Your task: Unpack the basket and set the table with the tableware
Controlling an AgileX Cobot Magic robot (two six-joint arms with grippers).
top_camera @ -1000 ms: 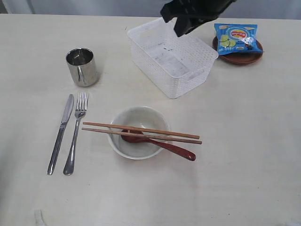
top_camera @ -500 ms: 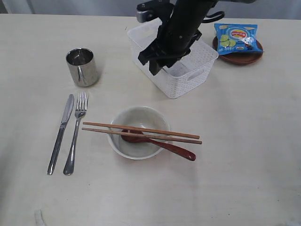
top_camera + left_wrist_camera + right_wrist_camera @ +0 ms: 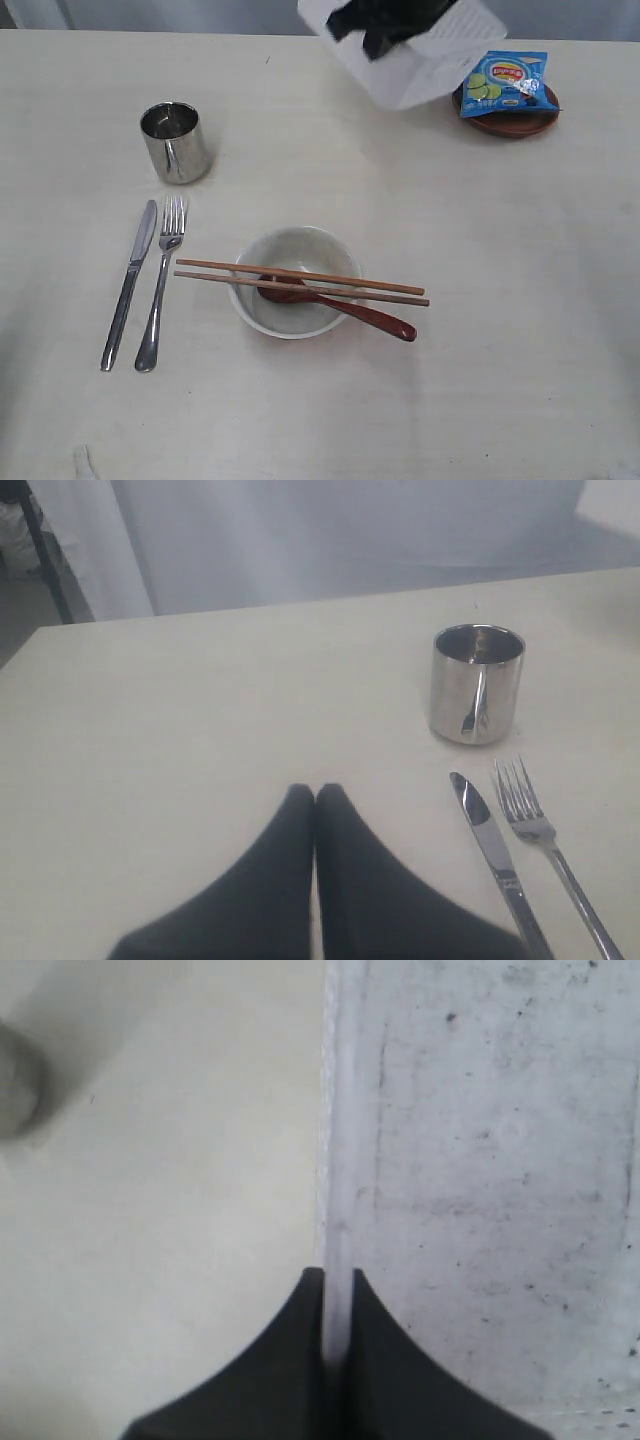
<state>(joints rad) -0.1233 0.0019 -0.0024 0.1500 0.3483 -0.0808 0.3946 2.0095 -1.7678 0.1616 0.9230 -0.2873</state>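
Observation:
The white basket (image 3: pixel 430 60) hangs tilted above the far edge of the table (image 3: pixel 500 300), with my right gripper (image 3: pixel 375 25) shut on its side wall (image 3: pixel 338 1160). The wall is pinched between the jaws of the right gripper (image 3: pixel 338 1278). On the table lie the steel cup (image 3: pixel 175 142), knife (image 3: pixel 128 285), fork (image 3: pixel 162 282) and pale bowl (image 3: pixel 300 250). Two chopsticks (image 3: pixel 300 275) rest across the bowl, and the wooden spoon (image 3: pixel 370 318) leans in it. My left gripper (image 3: pixel 315 792) is shut and empty, well above the table, short of the cup (image 3: pixel 477 685) and knife (image 3: pixel 495 850).
A small brown plate (image 3: pixel 510 122) at the far right carries a blue snack bag (image 3: pixel 503 82), right beside the raised basket. The fork (image 3: pixel 545 840) lies next to the knife. A grey curtain hangs beyond the table's far edge.
My right gripper came down to the basket, shut on its wall and lifted it off the table toward the far edge. The tableware has not moved.

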